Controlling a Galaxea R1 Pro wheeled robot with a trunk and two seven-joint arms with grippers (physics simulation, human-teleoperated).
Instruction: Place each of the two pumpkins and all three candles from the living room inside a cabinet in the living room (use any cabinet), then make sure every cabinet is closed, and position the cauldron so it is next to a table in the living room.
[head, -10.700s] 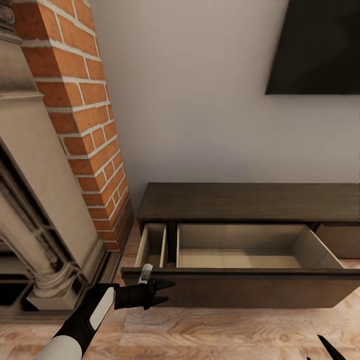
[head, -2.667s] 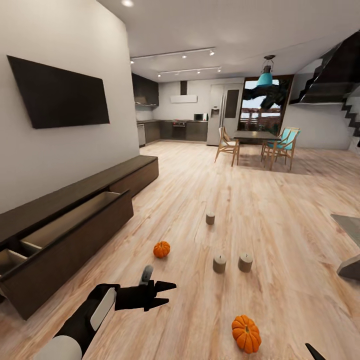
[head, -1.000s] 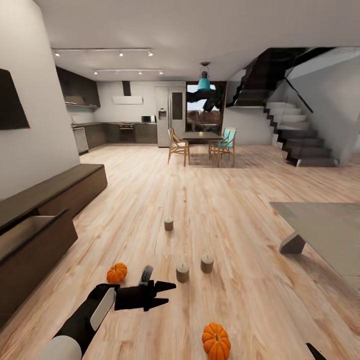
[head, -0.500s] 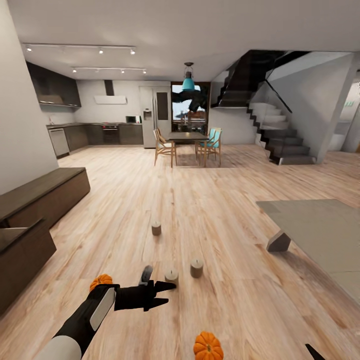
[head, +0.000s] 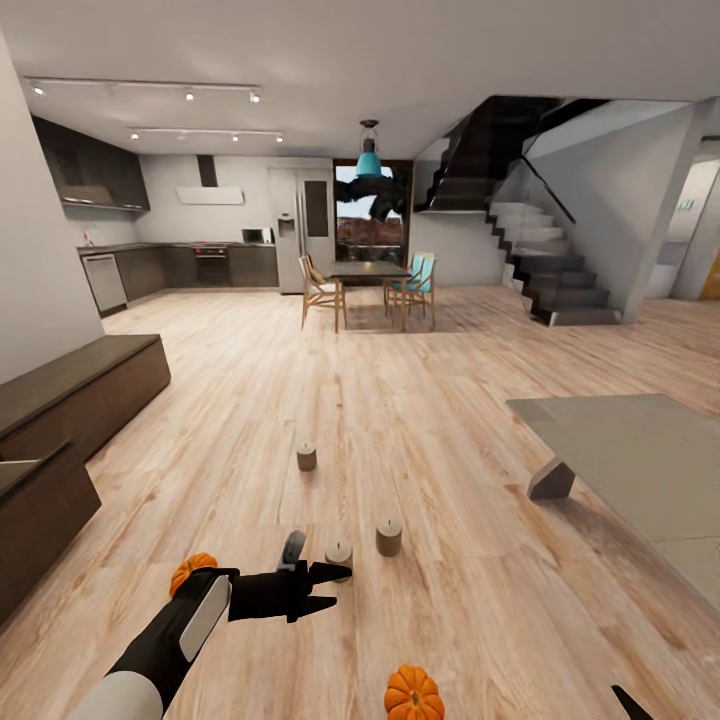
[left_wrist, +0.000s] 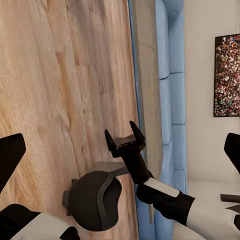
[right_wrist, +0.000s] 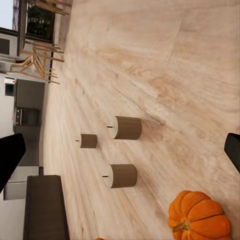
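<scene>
Pumpkins and candles all sit on the wooden floor (head: 420, 400) ahead of me, none yet put away. One pumpkin (head: 413, 694) lies close in front, low in my head view; the other pumpkin (head: 190, 568) is partly hidden behind my left arm. Two candles stand side by side just beyond the left gripper (head: 325, 587): the near candle (head: 338, 552) and its neighbour (head: 388, 536). A third candle (head: 306, 455) stands farther off, well apart from the pair.

The cabinet (head: 70, 400) runs along the wall on my left, with an open drawer (head: 30, 500) showing at the view's edge. The table (head: 640, 460), low and grey, is off to my right. I see no cauldron.

My left jaws are spread apart and hold nothing. Of my right gripper (left_wrist: 124, 142), the left wrist view shows two short prongs standing apart with nothing between them, so I read it as open and empty.

I judge I am at the collecting step, facing the things on the floor with nothing picked up. The next move calls for lowering a gripper over the nearest pumpkin or candle and closing on it, then carrying it to the open drawer.
</scene>
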